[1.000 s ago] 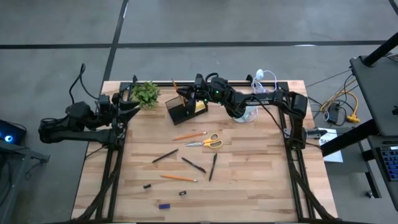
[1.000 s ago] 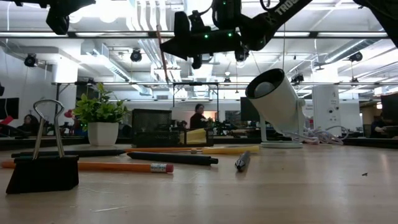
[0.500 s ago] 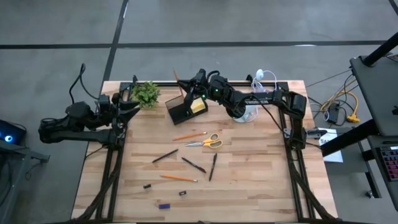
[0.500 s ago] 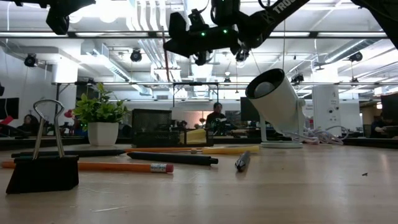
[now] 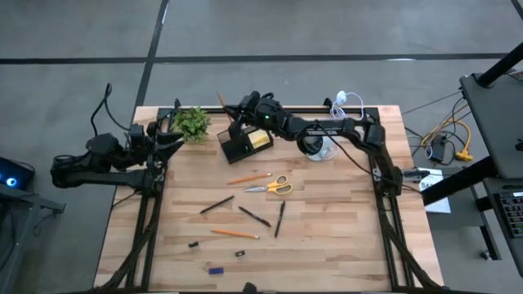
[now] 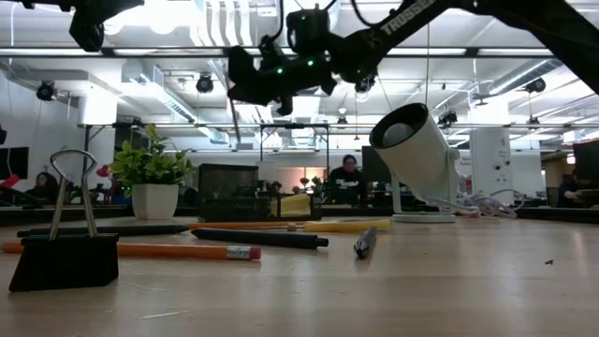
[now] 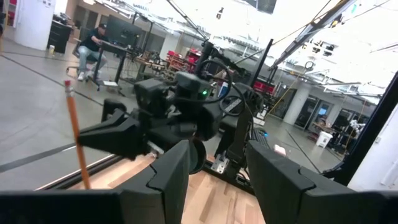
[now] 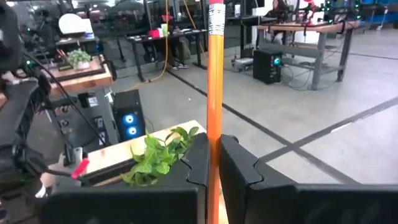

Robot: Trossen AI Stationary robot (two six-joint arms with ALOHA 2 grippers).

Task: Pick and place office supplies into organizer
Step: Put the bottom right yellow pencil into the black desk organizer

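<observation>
My right gripper [image 5: 234,112] reaches from the table's right to just past the far left corner of the black organizer [image 5: 243,145] and is shut on an orange pencil [image 8: 214,74]. A yellow sticky-note block [image 5: 261,139] sits in the organizer. On the table lie another pencil [image 5: 249,176], scissors [image 5: 271,186], dark pens [image 5: 254,216], a third pencil [image 5: 234,233], a binder clip [image 6: 65,245] and a blue bit [image 5: 215,269]. My left gripper [image 7: 214,177] waits open at the table's left edge. My right gripper pinches the pencil's shaft [image 8: 214,127] between its two fingers [image 8: 200,163]. The fingers point level toward the table's left and lie across the pencil. It stands about upright, eraser end [image 8: 216,11] up, lifted clear of the table; its lower part is hidden by the fingers.
A small green plant [image 5: 192,123] stands left of the organizer. A white round lamp [image 5: 317,148] and a white coiled cable [image 5: 344,103] sit at the back right. The near right part of the wooden table [image 5: 343,245] is bare.
My right gripper, still shut on the pencil, has moved toward the table's left edge, from above the organizer to past its far left corner, turning a little on the way. The pencil has travelled with it, clear of everything.
</observation>
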